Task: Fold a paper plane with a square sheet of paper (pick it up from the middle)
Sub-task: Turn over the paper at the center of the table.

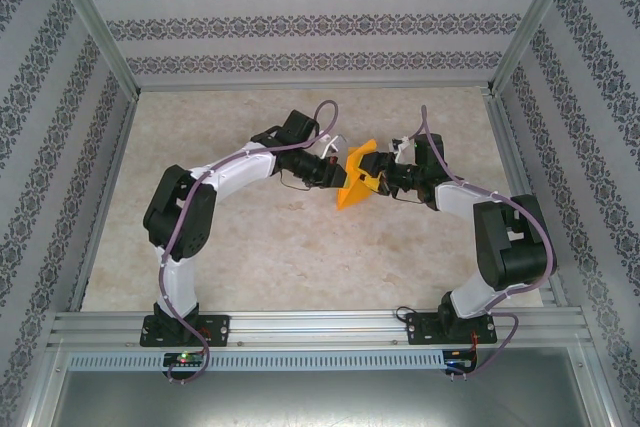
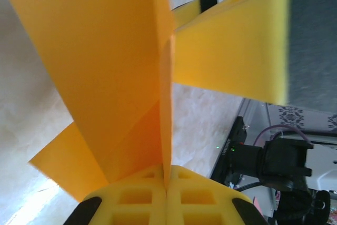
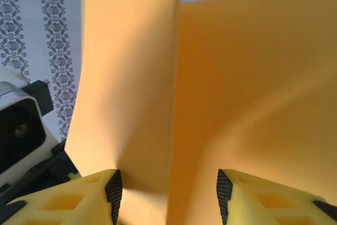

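The orange-yellow sheet of paper (image 1: 355,185) hangs in the air above the middle of the table, folded along a centre crease, between the two grippers. My left gripper (image 1: 338,169) holds it from the left. In the left wrist view its yellow jaws (image 2: 166,185) are shut on the paper's folded edge (image 2: 105,67), with flaps spreading up and left. My right gripper (image 1: 382,179) faces it from the right. In the right wrist view it (image 3: 168,197) stands open, the paper (image 3: 237,77) rising between its spread fingertips (image 3: 113,193). Both right fingers show beside the paper.
The pale marbled table top (image 1: 250,257) lies below the paper. Patterned walls (image 1: 300,17) close the back and sides, and an aluminium rail (image 1: 320,327) runs along the near edge. A black joint of the right arm with cables (image 2: 274,156) sits just beyond the paper.
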Motion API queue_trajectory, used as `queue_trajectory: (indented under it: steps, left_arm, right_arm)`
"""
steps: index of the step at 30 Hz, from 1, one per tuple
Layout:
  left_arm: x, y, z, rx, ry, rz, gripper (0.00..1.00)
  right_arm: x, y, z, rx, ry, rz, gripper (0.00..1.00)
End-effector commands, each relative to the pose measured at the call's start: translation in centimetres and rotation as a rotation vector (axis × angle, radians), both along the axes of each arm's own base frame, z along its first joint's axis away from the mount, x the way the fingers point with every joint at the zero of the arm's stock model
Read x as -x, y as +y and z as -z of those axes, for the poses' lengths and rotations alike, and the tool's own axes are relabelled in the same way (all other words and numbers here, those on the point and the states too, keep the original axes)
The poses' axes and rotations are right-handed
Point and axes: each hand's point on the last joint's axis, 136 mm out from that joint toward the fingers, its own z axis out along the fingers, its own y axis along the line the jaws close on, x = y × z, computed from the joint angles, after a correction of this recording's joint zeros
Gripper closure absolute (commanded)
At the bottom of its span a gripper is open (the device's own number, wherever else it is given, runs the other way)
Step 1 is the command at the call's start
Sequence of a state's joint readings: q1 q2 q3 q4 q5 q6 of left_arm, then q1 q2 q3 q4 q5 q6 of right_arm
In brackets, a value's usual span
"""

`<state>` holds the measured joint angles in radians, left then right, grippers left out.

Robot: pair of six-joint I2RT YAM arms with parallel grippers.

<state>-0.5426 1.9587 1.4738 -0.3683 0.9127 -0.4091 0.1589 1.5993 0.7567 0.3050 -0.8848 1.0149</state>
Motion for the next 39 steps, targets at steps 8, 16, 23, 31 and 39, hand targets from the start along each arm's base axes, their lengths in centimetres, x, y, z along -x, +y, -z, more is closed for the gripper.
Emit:
queue_trajectory:
  steps: [8,16,23,31,39]
  left_arm:
    - [-0.3,-0.2,-1.7,0.073,-0.005,0.002,0.92]
    - [-0.5,-0.4,-2.2,0.123,0.002,-0.003,0.89]
    - [-0.8,0.0,-1.7,0.115,0.01,-0.027,0.87]
    - [-1.2,0.5,-1.9,0.122,0.013,-0.062,0.79]
    - [-1.5,1.7,-3.7,0.1,-0.045,-0.12,0.54]
  right_arm:
    - [0.1,0.9,-3.4,-0.07,-0.077,-0.037,0.51]
    - [0.3,1.1,-3.6,-0.07,-0.09,-0.052,0.61]
    - [0.3,1.5,-4.0,-0.069,-0.108,-0.071,0.72]
    - [0.4,1.5,-3.6,-0.053,-0.099,-0.075,0.84]
    - [0.4,1.5,-3.8,-0.049,-0.104,-0.079,0.92]
